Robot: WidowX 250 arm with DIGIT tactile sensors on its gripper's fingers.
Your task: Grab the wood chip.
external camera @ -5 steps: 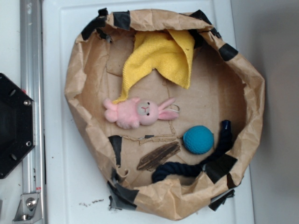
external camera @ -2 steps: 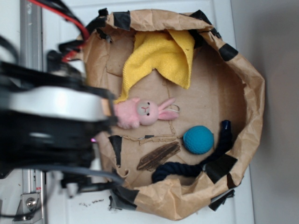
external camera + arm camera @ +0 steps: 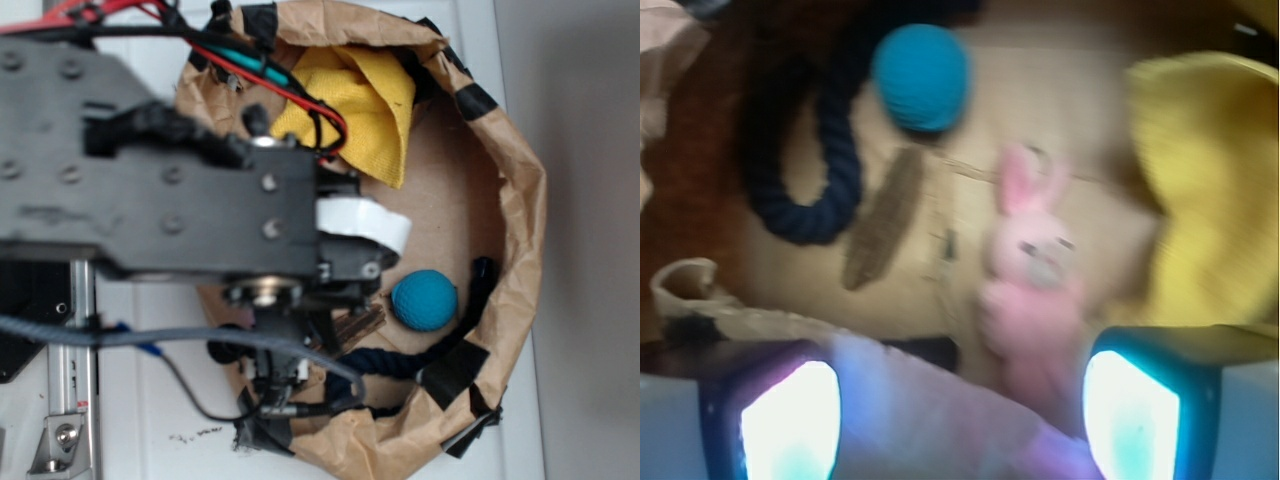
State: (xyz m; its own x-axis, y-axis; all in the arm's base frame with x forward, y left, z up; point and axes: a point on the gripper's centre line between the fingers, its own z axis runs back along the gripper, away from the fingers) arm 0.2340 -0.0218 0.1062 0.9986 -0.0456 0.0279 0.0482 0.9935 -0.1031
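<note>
The wood chip (image 3: 885,215) is a dark brown sliver lying flat on the cardboard floor of the paper bag, between the navy rope (image 3: 800,170) and the pink bunny (image 3: 1030,270). In the exterior view only its right end (image 3: 365,322) shows from under the arm (image 3: 200,200). My gripper (image 3: 960,420) hangs above the bag's near rim, open, with nothing between its fingers (image 3: 790,420). The chip is ahead of it and slightly left, still well apart. The wrist view is blurred.
A teal ball (image 3: 425,300) sits just beyond the chip's far end. A yellow cloth (image 3: 375,100) lies at one side of the bag. The crumpled brown bag wall (image 3: 520,230) with black tape patches rings everything. The rope (image 3: 400,362) curls along the wall.
The arm has swung in from the left over the bag, now hiding the bunny and most of the chip in the exterior view. The bag's wall has shifted slightly.
</note>
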